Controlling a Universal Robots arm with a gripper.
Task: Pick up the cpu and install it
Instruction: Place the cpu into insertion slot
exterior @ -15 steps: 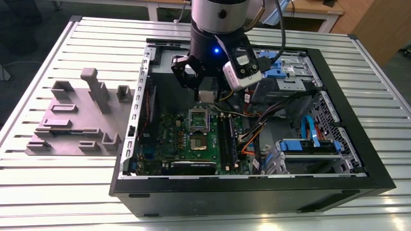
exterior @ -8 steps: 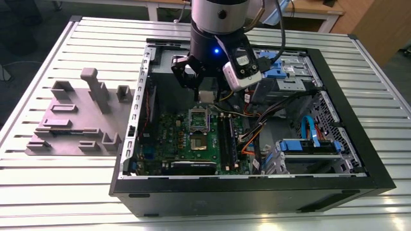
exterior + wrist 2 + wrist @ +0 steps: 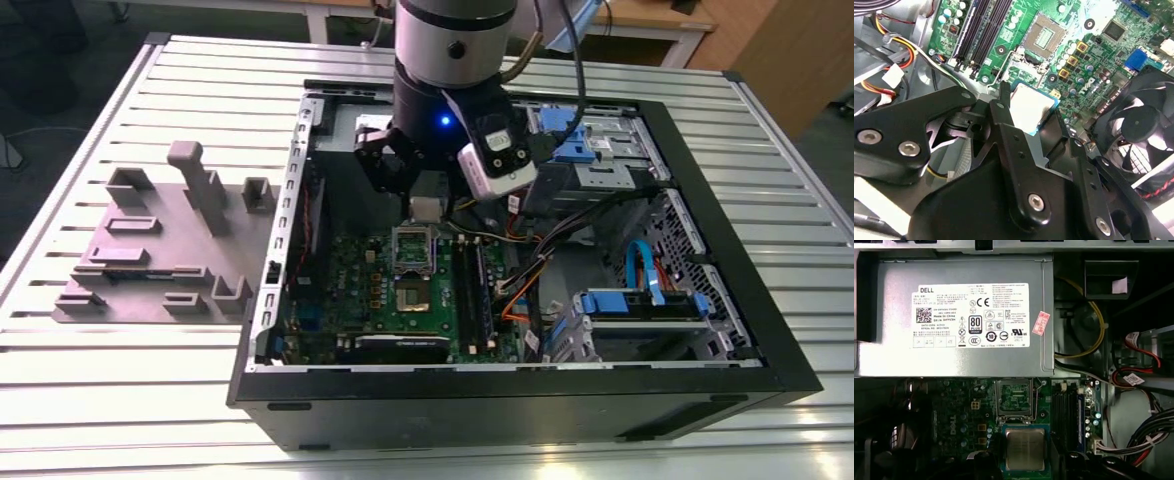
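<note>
Cpu [image 3: 1030, 106] sits between the two black fingers [image 3: 1004, 117] of the claw [image 3: 1031, 119]. The claw is closed on two opposite edges of the chip, open no wider than the chip itself. The chip lies flat, its silvery lid facing up toward the wrist cameras and its thin blue-green rim showing around the lid. It is square, so it has no long axis. In the first wrist view its edges [image 3: 1025, 449] run parallel to the edges of the socket [image 3: 1014, 399].

The chip hangs above the green board [image 3: 1094, 65], just beside the socket and not in it. It is on the side of the socket toward the power supply [image 3: 894, 355]. The socket is open and its field of contacts lies bare. In the first wrist view its long axis points from the chip toward the power supply.

Dark memory slots [image 3: 979, 30] run alongside the socket. A black fan [image 3: 1141, 125] stands near the claw on the other side. Past the chip is the power supply, a grey box with a white label.

In the exterior view the arm reaches down into the open black case [image 3: 534, 395], and the chip is a pale patch [image 3: 424, 208] under the wrist. The case lies on a slatted metal bench [image 3: 134, 380]. A grey moulded tray [image 3: 160, 250] lies beside the case on the exterior view's left.
</note>
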